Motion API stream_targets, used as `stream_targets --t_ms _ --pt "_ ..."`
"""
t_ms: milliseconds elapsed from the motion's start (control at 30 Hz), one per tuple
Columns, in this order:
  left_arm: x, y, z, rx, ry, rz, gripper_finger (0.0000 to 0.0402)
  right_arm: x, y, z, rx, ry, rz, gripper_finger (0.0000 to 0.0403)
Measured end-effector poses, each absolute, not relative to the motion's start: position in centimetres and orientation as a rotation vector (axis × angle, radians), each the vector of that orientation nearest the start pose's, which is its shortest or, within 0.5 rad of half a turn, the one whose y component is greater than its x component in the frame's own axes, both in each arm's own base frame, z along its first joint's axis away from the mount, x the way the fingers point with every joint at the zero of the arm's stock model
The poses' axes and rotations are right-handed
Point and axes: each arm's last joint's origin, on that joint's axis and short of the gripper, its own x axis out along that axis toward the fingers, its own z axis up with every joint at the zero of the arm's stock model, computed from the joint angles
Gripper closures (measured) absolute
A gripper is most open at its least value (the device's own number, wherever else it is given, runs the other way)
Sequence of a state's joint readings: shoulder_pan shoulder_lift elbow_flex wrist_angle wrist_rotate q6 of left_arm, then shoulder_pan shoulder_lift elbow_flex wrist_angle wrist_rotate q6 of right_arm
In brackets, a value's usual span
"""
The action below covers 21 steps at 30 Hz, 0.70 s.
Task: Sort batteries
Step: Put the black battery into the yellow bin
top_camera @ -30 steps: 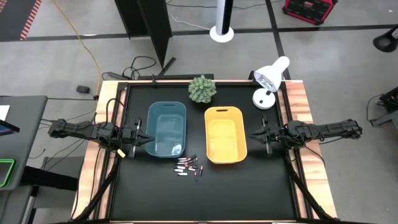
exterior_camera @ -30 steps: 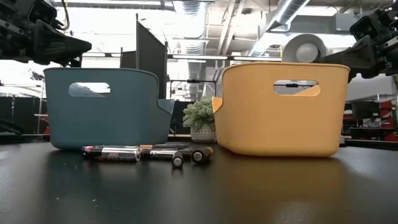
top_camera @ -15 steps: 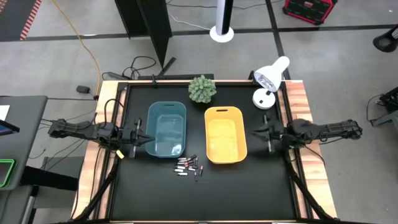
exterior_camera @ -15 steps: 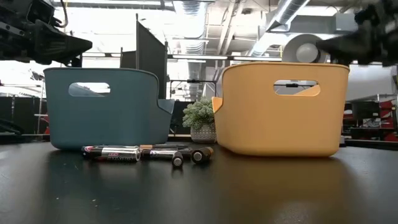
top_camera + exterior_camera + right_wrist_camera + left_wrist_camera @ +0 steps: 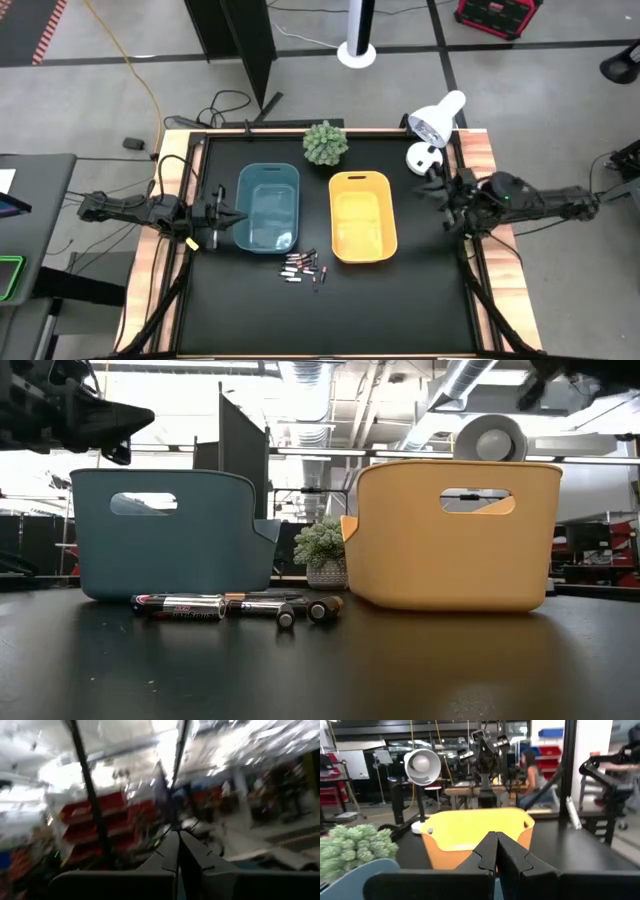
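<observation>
While both arms hang over the table's side edges, the batteries (image 5: 303, 267) lie in a loose cluster on the black table (image 5: 400, 310), just in front of the gap between the blue bin (image 5: 267, 207) and the yellow bin (image 5: 362, 216). Low view: several batteries (image 5: 235, 606) lie on their sides by the blue bin's (image 5: 175, 535) front corner, dark and silvery ones mixed; both bins look empty from above.

Left gripper (image 5: 232, 217) sits at the blue bin's left wall, above the table, fingers pressed together, holding nothing. Left wrist view shows its closed fingers (image 5: 490, 851) pointing across at the yellow bin (image 5: 475, 835).

Right gripper (image 5: 432, 190) is raised near the table's right edge, beside the lamp (image 5: 432, 130), well apart from the yellow bin. Its fingers (image 5: 172, 851) meet at the tips in the right wrist view, nothing between them; background there is smeared.

Plant (image 5: 325, 143) stands behind the bins, between them.
</observation>
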State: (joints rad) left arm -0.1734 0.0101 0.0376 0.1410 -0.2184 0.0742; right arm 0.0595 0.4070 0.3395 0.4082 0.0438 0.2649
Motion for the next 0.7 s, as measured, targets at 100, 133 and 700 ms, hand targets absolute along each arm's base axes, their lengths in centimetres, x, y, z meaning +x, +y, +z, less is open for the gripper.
stream_targets --t_ms 100,133,700 --pt "9.4 -1.0 18.9 -0.020 -0.167 0.046 0.0400 14.5 1.2 30.5 0.233 -0.311 0.082 0.0370" --pt "9.4 -1.0 18.9 -0.043 -0.168 0.044 0.0400 15.4 1.4 31.0 0.169 -0.303 0.078 0.0370" --pt "9.3 -1.0 19.0 -0.218 -0.176 0.027 0.0400 30.8 6.7 33.5 -0.126 0.284 0.348 0.0370"
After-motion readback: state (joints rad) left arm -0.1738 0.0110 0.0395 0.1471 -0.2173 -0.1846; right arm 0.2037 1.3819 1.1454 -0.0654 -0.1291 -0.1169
